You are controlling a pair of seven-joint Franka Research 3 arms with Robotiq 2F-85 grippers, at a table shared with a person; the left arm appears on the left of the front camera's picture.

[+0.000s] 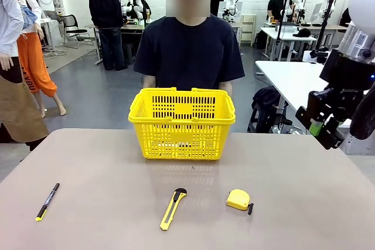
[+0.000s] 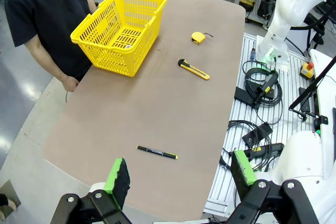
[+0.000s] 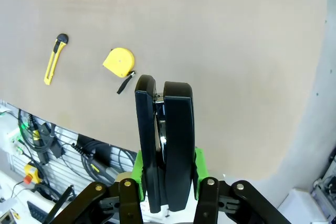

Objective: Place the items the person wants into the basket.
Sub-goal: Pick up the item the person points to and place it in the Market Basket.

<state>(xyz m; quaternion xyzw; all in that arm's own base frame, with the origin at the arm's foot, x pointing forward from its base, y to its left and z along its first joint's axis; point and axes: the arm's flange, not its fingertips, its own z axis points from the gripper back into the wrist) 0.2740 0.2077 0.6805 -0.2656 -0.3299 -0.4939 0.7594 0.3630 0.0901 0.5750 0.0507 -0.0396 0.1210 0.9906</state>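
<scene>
The yellow basket (image 1: 181, 124) stands at the table's far middle, right in front of the person (image 1: 190, 51). A black stapler (image 3: 165, 129) stands upright between the green pads of my right gripper (image 3: 167, 182), which is shut on it. That gripper (image 1: 321, 126) hangs high over the table's right edge. The small yellow tape measure (image 1: 238, 199) lies on the near right of the table, below and left of the held stapler (image 3: 119, 61). My left gripper (image 2: 181, 171) is open and empty, high above the table's left end, far from the basket (image 2: 118, 30) and tape measure (image 2: 198, 37).
A yellow-and-black utility knife (image 1: 173, 208) lies near the front middle. A thin black pen (image 1: 47, 201) lies at the front left. Cables and boxes (image 2: 262, 93) sit on the slatted base beside the table. The person's hand (image 2: 69, 83) rests at the far edge.
</scene>
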